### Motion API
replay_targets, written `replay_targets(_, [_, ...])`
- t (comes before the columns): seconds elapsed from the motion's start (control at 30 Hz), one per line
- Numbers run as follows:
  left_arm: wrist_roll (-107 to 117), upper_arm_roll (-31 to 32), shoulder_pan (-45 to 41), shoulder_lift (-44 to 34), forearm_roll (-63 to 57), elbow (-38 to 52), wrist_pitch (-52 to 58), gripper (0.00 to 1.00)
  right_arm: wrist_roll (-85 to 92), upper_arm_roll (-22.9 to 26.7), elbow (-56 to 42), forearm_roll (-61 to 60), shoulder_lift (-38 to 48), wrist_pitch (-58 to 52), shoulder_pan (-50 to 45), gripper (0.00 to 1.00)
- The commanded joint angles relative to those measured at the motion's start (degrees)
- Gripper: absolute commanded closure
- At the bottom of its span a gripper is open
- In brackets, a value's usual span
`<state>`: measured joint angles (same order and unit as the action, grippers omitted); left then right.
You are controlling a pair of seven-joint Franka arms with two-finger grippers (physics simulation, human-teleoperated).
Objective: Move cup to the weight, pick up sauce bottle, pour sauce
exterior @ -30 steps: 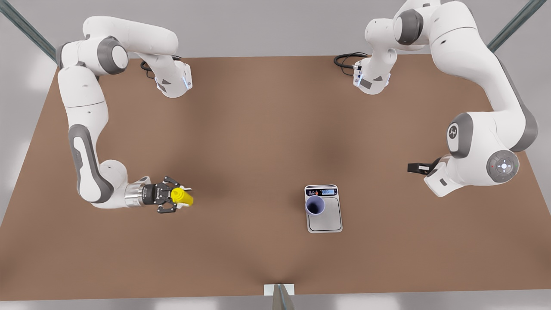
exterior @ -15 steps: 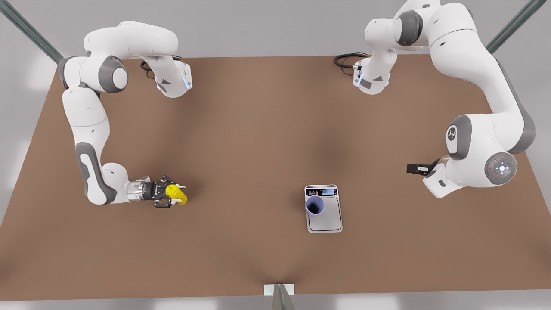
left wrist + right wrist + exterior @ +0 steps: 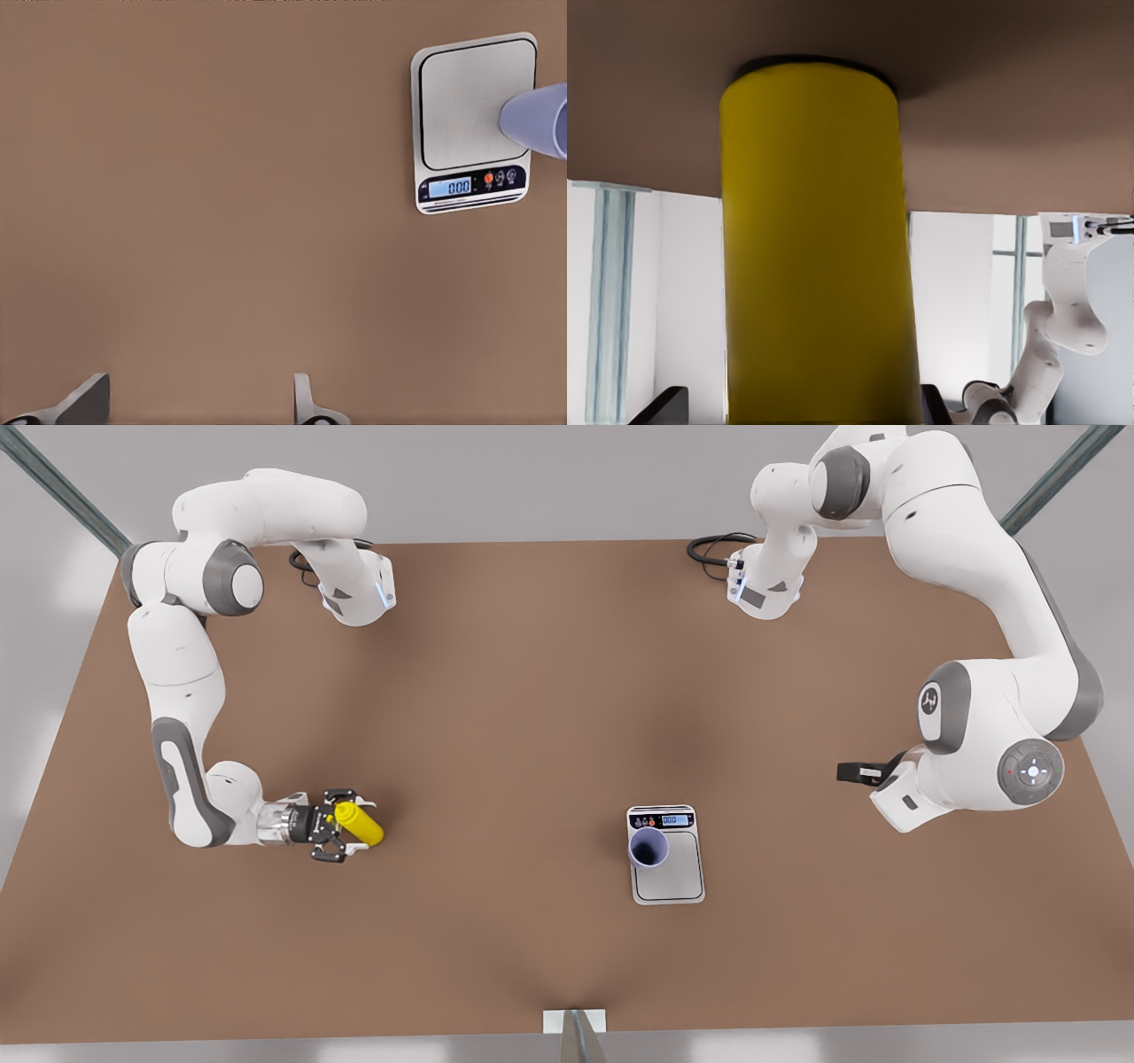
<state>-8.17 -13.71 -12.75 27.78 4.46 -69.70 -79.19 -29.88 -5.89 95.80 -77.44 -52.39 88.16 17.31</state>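
Right gripper: mine, and it's low at the front view's left, wrist lying flat, fingers pointing towards the middle of the table.
Right gripper state: spread, one finger either side of the sauce bottle. In the right wrist view I see a sliver of gap between one dark finger and the yellow wall, so I'm straddling it, not clamping it.
Sauce bottle: right in front of my right wrist camera, a plain yellow cylinder, base meeting the brown table with a dark ring of shadow around it.
Left gripper: up high and waiting on the front view's right side, looking straight down. Both pale fingertips stand well apart with nothing between them.
Left arm: folded over the table's edge on the front view's right, well apart from the weight.
Weight: flat on the table, between the two arms. The display end faces the arm bases and reads 0.00 in the left wrist view.
Cup: standing upright on the weight's plate, near the display end and towards the plate's edge on the front view's left. From my left wrist I catch its lavender side.
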Motion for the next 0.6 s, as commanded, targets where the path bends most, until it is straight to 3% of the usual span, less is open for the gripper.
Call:
replay_targets(0.0, [0.08,0.00,0.00,-0.01,0.02,-0.08,0.00,0.00,0.00,0.00,0.00,0.00,0.00,0.00,0.00,0.00])
replay_targets(0.27, [0.08,0.00,0.00,-0.01,0.02,0.00,0.00,0.00,-0.09,0.09,0.00,1.32,0.35,0.00,0.09,0.00])
replay_targets(0.57, [0.08,0.00,0.00,-0.01,0.02,0.00,-0.09,0.00,0.00,4.92,-1.93,8.70,0.71,-0.79,0.26,0.00])
